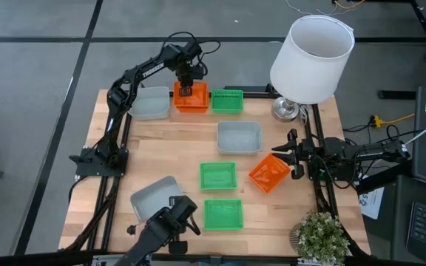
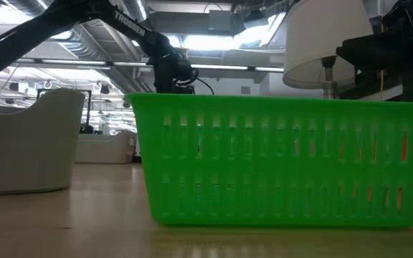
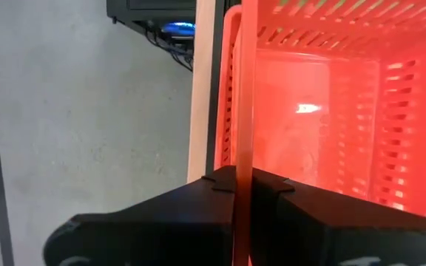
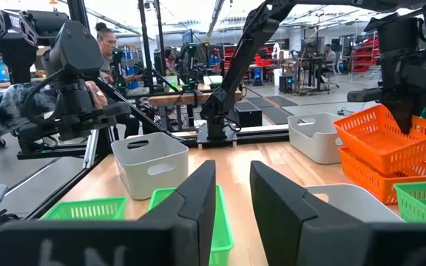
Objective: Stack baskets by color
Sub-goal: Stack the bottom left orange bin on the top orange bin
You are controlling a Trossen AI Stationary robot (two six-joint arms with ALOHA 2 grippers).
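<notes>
My left gripper (image 1: 186, 89) is at the table's far edge, shut on an orange basket (image 4: 379, 137) that hangs tilted over a second orange basket (image 4: 390, 177). A third orange basket (image 1: 268, 173) lies right of centre. Green baskets sit at the far edge (image 1: 227, 100), at centre (image 1: 218, 176) and near the front (image 1: 222, 213). Grey baskets stand at the far left (image 1: 150, 102), at centre (image 1: 239, 137) and at the near left (image 1: 156, 198). My right gripper (image 4: 233, 199) waits open at the right edge, holding nothing. My left gripper pinches one thin wall of the upper orange basket at its rim (image 3: 242, 148), one finger inside the basket and one outside. The fingers come from above, pointing steeply down. The basket hangs tilted over the lower orange one; whether the two touch, I cannot tell.
A large white lampshade (image 1: 310, 59) on a metal foot stands at the far right corner. A small potted plant (image 1: 320, 236) sits at the near right corner. A dark jointed robot arm juts in at the near edge.
</notes>
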